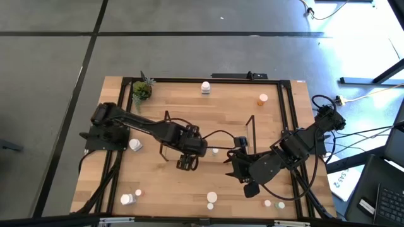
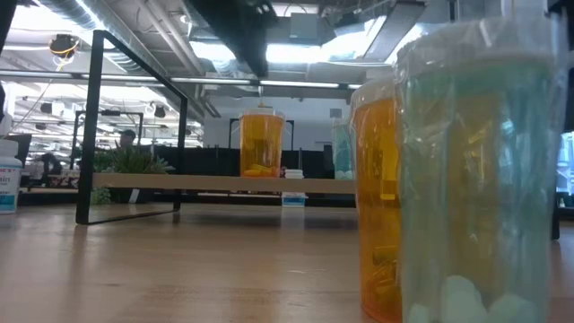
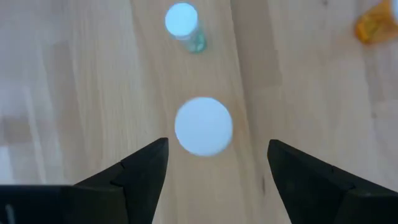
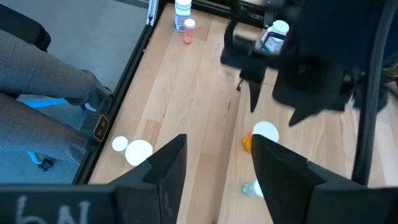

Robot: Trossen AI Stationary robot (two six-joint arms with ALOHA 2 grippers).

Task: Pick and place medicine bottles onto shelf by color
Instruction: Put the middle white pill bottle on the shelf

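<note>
Orange bottle (image 2: 261, 142) upright on the shelf (image 2: 224, 183), white cap (image 3: 203, 125) right below the left gripper (image 3: 214, 163). Fingers spread wide, gripping nothing. Right gripper (image 4: 211, 163) beside the shelf, fingers parted, empty. Other bottles scattered over the table (image 1: 221, 107).

a small green potted plant (image 1: 141, 91) sits at the table's (image 1: 189, 107) far-left corner.

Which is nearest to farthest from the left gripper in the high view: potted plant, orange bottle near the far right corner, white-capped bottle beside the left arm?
1. White-capped bottle, beside the left arm, left of the left gripper.
2. Potted plant, far left corner.
3. Orange bottle, far right.
</note>
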